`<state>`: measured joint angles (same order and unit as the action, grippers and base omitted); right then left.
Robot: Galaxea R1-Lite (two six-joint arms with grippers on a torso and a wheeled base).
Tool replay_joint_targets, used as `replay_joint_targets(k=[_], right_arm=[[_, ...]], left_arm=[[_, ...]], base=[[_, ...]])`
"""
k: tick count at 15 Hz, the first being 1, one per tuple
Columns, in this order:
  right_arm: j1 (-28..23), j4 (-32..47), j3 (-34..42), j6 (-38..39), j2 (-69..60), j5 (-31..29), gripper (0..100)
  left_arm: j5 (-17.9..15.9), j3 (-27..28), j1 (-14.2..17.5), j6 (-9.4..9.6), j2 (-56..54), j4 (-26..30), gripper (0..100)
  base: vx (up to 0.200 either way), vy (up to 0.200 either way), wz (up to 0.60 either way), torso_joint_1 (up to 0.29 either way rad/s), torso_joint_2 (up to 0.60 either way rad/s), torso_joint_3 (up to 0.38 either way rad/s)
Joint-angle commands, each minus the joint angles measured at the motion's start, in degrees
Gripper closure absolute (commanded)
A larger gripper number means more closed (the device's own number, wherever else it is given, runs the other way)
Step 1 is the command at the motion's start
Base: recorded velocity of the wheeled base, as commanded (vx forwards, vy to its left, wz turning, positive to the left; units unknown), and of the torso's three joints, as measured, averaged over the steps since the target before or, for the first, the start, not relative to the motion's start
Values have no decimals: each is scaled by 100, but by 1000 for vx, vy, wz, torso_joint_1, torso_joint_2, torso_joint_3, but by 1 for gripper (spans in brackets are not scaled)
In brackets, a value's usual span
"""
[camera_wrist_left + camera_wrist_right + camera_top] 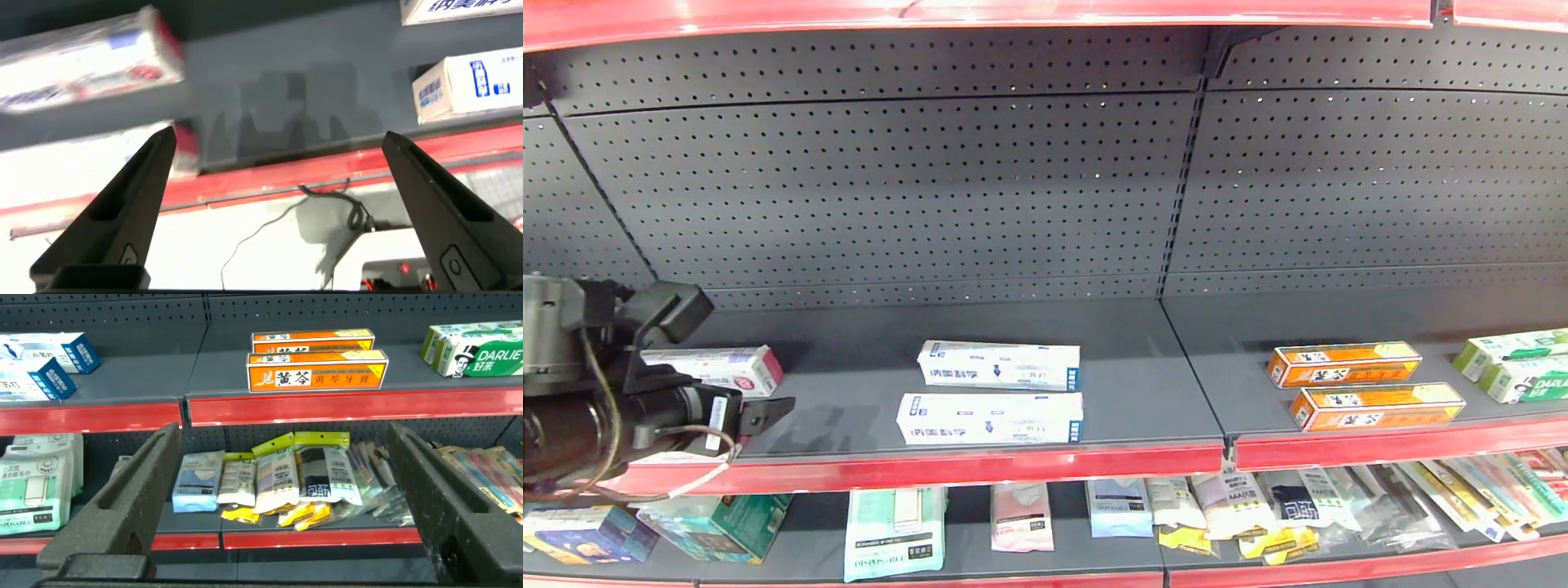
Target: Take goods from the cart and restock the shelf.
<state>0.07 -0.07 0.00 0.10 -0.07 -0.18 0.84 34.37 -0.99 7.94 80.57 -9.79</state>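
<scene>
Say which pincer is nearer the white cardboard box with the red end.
Left. Left pincer sits beside the white cardboard box; right pincer stands back, facing the orange cardboard boxes.

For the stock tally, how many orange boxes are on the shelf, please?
2, both on the shelf, right section: rear orange box, and front orange box by the edge. None appears hidden.

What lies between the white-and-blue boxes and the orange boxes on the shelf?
Bare grey shelf, crossed by a seam between boards; the head view shows it.
</scene>
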Motion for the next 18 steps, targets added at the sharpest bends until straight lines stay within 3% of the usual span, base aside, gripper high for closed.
replay_joint_targets(k=[1, 3, 4, 6, 8, 13, 16, 18], right_arm=[[1, -1, 0, -1, 7, 1, 0], [1, -1, 0, -1, 7, 1, 0], [1, -1, 0, -1, 7, 1, 0], [1, -1, 0, -1, 7, 1, 0], [1, -1, 0, -1, 7, 1, 0], [1, -1, 0, -1, 7, 1, 0], [1, -1, 0, -1, 7, 1, 0], [1, -1, 0, -1, 7, 1, 0]], left_arm=[[-14, -554, 151, -38, -1544, 135, 0], [-49, -1195, 143, 24, -2739, 126, 0], [-242, -1459, 143, 33, -3319, 153, 0], [-778, -1635, 275, -3, -4647, 794, 0], [-831, -1811, 275, -82, -5666, 1225, 0], [-770, -2936, 239, -90, -7899, 1427, 0], [-620, -3059, 134, -99, -8057, 1454, 0], [-181, -3085, 134, -381, -8057, 1418, 0]], base=[[0, 0, 0, 0, 0, 0], [0, 0, 0, 0, 0, 0], [0, 0, 0, 0, 0, 0], [0, 0, 0, 0, 0, 0], [0, 0, 0, 0, 0, 0], [0, 0, 0, 0, 0, 0], [0, 0, 0, 0, 0, 0], [0, 0, 0, 0, 0, 0]])
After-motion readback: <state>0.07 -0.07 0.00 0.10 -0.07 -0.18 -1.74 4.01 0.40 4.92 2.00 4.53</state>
